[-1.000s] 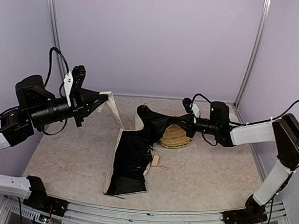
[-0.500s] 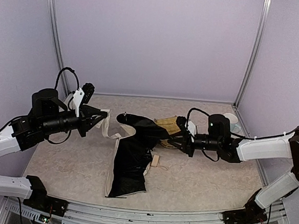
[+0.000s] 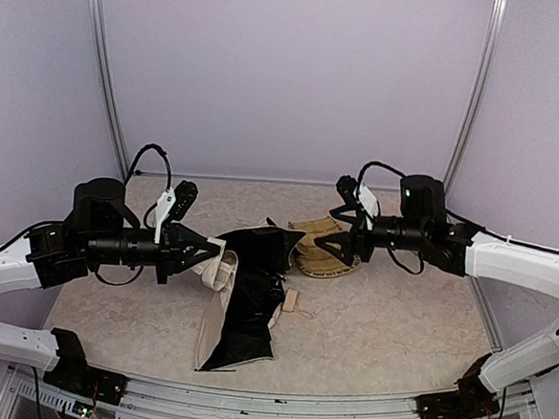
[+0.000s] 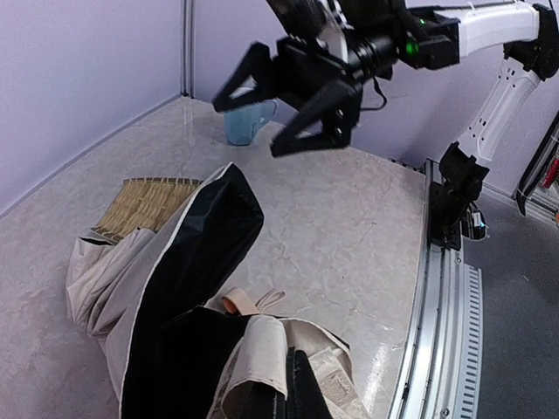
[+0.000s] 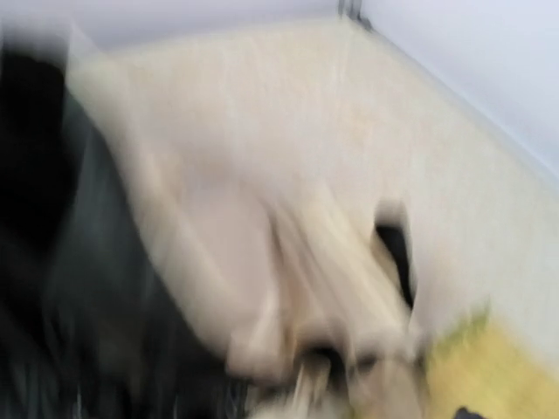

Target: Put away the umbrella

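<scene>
The umbrella [image 3: 244, 308] lies slack in the middle of the table, black lining up and cream fabric at its edges. Its tan handle [image 3: 290, 299] rests on the table just right of it. My left gripper [image 3: 215, 259] is shut on a fold of the cream fabric [image 4: 262, 349], held low over the umbrella's left side; the left wrist view shows the same grip [image 4: 293, 388]. My right gripper [image 3: 341, 235] hangs open above the table, apart from the umbrella, with nothing between its fingers [image 4: 314, 118]. The right wrist view is motion-blurred: cream and black cloth [image 5: 262, 262], the table top and some of the yellow tray.
A woven straw-yellow basket tray [image 3: 320, 251] lies under and just left of the right gripper, partly covered by the umbrella's far edge [image 4: 148, 201]. A pale blue cup [image 4: 247, 122] stands at the back right. A metal rail [image 4: 437, 288] runs along the near edge.
The right gripper let go of the umbrella, opened and drew back up to the right. The left gripper carried its fabric fold rightward and down, bunching the umbrella toward the middle.
</scene>
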`<state>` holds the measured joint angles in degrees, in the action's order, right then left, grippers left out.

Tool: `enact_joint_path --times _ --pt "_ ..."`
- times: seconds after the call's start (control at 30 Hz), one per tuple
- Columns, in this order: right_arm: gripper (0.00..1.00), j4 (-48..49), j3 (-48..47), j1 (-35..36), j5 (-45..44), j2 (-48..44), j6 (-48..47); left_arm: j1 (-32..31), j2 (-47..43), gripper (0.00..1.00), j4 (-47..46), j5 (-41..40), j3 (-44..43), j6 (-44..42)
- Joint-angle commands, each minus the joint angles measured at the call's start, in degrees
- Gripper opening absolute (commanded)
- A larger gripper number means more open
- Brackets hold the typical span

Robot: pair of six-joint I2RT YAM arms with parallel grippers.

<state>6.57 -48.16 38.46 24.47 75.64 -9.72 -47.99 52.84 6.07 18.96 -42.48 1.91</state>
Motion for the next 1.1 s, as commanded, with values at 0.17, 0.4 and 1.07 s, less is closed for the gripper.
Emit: enact_joint_path --times 0.17,0.4,1.07 --pt "0.87 -13.0 -33.8 6.8 3.6 19.4 2.8 -4.9 -0.4 0.00 -1.0 -2.6 -0.1 0.9" --pt "0.87 -25.6 -45.1 14.1 7.1 32.4 -3.8 -6.9 -2.9 0.00 0.5 -4.5 0.5 2.6" --pt "0.00 5.0 0.1 18.9 -5.2 15.2 -9.8 -19.0 -13.3 0.00 15.3 -19.1 5.9 26.4"
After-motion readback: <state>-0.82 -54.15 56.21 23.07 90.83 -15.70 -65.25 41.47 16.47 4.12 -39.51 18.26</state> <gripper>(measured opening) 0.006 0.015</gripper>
